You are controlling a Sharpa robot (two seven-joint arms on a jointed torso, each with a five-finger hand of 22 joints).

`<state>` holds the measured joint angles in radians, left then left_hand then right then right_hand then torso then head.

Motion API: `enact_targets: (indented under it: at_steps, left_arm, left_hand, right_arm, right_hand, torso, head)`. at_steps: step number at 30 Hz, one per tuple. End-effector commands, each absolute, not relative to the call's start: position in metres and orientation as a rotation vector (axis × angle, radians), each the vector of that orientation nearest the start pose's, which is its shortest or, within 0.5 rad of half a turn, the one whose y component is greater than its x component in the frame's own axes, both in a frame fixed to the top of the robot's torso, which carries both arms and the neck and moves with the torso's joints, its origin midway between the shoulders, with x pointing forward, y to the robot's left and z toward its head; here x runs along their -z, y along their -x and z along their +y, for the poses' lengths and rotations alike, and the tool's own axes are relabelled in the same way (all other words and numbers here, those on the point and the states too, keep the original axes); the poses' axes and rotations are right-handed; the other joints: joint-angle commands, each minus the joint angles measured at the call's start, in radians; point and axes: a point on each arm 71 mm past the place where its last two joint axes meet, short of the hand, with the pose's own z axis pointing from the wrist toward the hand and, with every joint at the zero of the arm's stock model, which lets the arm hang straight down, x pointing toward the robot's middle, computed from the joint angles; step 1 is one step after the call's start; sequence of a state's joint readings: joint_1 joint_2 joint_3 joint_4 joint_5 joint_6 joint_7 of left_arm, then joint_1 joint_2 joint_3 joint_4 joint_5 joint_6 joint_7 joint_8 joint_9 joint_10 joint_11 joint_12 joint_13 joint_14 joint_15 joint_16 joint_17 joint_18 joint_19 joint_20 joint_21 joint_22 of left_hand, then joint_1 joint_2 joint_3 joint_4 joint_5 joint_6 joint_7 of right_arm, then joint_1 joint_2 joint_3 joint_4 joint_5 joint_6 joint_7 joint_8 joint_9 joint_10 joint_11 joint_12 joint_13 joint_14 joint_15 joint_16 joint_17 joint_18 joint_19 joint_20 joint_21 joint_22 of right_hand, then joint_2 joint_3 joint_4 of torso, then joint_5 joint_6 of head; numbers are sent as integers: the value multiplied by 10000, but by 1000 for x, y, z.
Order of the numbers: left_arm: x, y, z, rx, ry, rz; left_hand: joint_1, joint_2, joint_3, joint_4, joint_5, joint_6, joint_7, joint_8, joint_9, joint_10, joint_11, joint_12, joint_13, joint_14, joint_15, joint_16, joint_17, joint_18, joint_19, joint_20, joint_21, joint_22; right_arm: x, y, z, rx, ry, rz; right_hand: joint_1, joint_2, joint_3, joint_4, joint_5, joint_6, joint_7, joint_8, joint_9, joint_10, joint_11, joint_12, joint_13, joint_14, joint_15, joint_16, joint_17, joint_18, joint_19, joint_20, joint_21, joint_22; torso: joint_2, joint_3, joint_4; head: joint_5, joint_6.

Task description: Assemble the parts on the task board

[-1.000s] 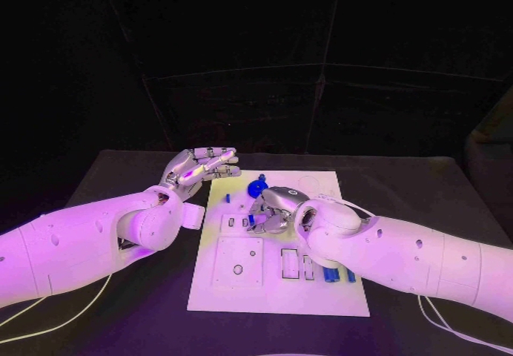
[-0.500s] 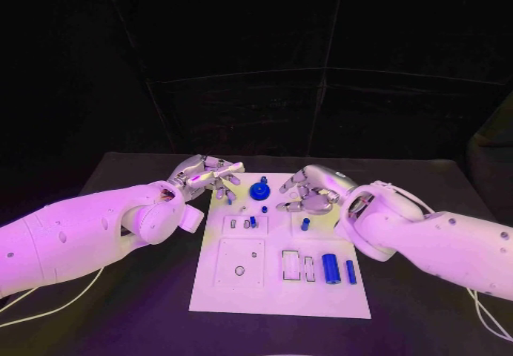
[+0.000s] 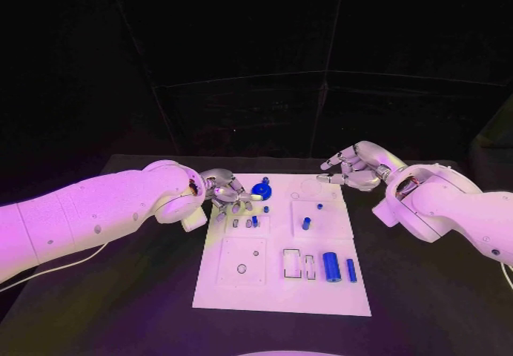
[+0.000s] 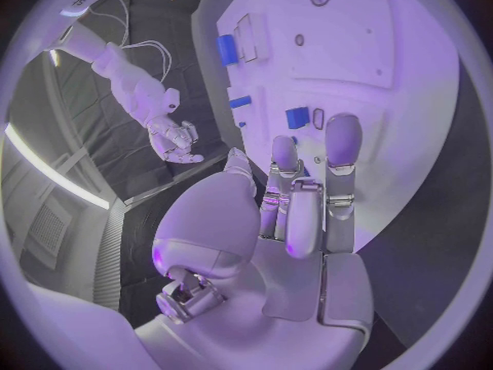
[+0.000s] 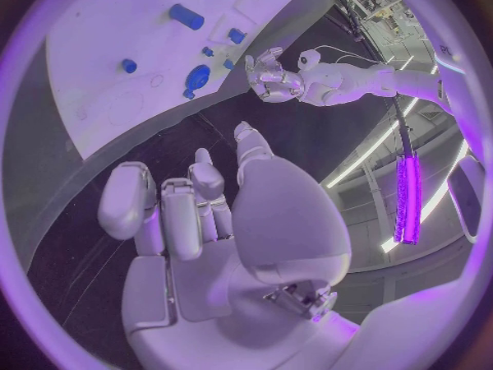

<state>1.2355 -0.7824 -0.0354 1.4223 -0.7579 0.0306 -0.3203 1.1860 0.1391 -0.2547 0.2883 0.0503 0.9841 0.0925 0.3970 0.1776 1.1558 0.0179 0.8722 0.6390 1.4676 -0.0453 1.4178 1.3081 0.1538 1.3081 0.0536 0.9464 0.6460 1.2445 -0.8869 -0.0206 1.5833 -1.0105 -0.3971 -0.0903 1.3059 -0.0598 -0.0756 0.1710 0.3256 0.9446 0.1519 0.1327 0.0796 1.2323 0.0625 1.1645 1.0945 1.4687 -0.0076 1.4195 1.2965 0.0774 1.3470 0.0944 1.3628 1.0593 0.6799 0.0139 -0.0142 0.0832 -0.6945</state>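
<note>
The white task board (image 3: 241, 289) lies in the middle of the black table. A round blue part (image 3: 260, 191) sits near its far edge. A small blue peg (image 3: 306, 222) stands mid-board, and a blue cylinder (image 3: 331, 267) and a thin blue bar (image 3: 351, 270) lie at the near right. My left hand (image 3: 227, 191) hovers at the board's far left corner, just beside the round part, holding nothing. In the left wrist view its fingers (image 4: 342, 144) reach over the board (image 4: 411, 99) near a blue block (image 4: 298, 117). My right hand (image 3: 353, 167) hangs beyond the board's far right corner, fingers apart and empty.
One small blue piece stands at the slots on the board's left half. A square white plate (image 3: 242, 259) with a hole sits at the near left. The right wrist view has the board (image 5: 113, 57), the round part (image 5: 195, 78) and my left hand (image 5: 269, 76).
My right hand lifted off the middle of the board and drew back to the far right, uncovering the small blue peg. My left hand came down toward the board's far left corner.
</note>
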Motion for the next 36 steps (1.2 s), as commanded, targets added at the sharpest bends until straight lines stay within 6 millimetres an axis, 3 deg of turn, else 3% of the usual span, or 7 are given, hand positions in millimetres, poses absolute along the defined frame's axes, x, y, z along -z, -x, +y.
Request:
enact_targets:
  at_steps: [1, 2, 6, 8, 12, 19, 36]
  left_arm:
    - [211, -503, 204, 5406, 3419, 23199]
    - [211, -503, 203, 5337, 3352, 23208]
    - [209, -507, 192, 5029, 2906, 23239]
    - [208, -508, 188, 4937, 2737, 23234]
    - [207, -510, 181, 4770, 2444, 23223]
    - [210, -513, 173, 4496, 1956, 23452]
    - [217, -515, 166, 3886, 1149, 23926]
  left_hand:
    - [53, 82, -99, -7, -27, -111, -31, 329, 184, 120, -25, 543, 554, 655, -114, 431, 944, -176, 392, -30, 743, 1003]
    - [55, 94, -119, -9, -9, -133, -33, 399, 226, 179, -45, 687, 712, 703, -123, 564, 1139, -224, 486, -37, 963, 1305]
    - [-17, 235, -350, -13, 31, -247, -192, 1342, 835, 699, -196, 1931, 2027, 941, -226, 1275, 2200, -536, 1056, -143, 2570, 3459]
    - [-70, 245, -440, -16, 6, -292, -241, 1670, 1078, 867, -245, 2273, 2408, 980, -274, 1391, 2389, -614, 1153, -163, 2938, 3972]
    - [-194, 234, -599, -8, 5, -471, -314, 2148, 1470, 964, -300, 2527, 2638, 1017, -303, 1494, 2562, -686, 1232, -213, 3338, 4529]
    - [-417, 190, -814, -3, -10, -658, -371, 2562, 1829, 1058, -338, 2713, 2796, 1032, -344, 1530, 2627, -754, 1294, -243, 3675, 5011]
    - [-401, 230, -871, -78, -1, -704, -463, 3065, 2254, 1304, -421, 3071, 3215, 1032, -396, 1530, 2627, -821, 1368, -287, 4009, 5504]
  right_arm:
    - [154, -490, -218, -8374, -3655, 16885]
    - [155, -490, -219, -8276, -3697, 16904]
    - [155, -493, -229, -7585, -3969, 16954]
    - [156, -495, -233, -7336, -4089, 16978]
    - [157, -496, -239, -7002, -4252, 17060]
    - [158, -497, -243, -6797, -4347, 17143]
    - [159, -499, -245, -6687, -4376, 17208]
  right_hand:
    - [22, 102, -85, 12, 73, -8, -37, 81, -15, -73, -3, -63, -69, 361, -76, -65, -69, 197, -75, -29, -65, -79]
    - [36, 114, -103, 14, 104, -11, -40, 93, -17, -69, -6, -69, -81, 360, -81, -81, -86, 199, -74, -32, -79, -94]
    - [98, 178, -185, 33, 372, -31, -52, 151, -30, -67, -21, -116, -162, 354, -97, -168, -181, 202, -61, -39, -136, -150]
    - [103, 182, -208, 42, 402, -33, -55, 164, -32, -57, -24, -114, -167, 357, -100, -176, -185, 202, -56, -42, -144, -156]
    - [104, 188, -249, 60, 450, -31, -59, 188, -34, -34, -29, -105, -170, 356, -104, -201, -212, 202, -46, -45, -156, -163]
    - [97, 183, -276, 73, 463, -27, -63, 203, -34, -27, -31, -107, -179, 354, -107, -218, -233, 204, -46, -47, -168, -179]
    - [134, 201, -355, 105, 601, -41, -72, 252, -42, -17, -43, -127, -230, 359, -119, -257, -263, 206, -34, -58, -204, -214]
  torso:
    - [-70, 51, 0]
    - [-75, 56, -4]
    - [-70, 49, -25]
    - [-78, 44, -29]
    - [-73, 49, -10]
    - [-59, 32, -13]
    - [-51, 21, -11]
  head:
    - [20, -21]
    - [28, -26]
    - [67, -16]
    - [58, -31]
    - [36, -35]
    - [18, -32]
    - [55, -169]
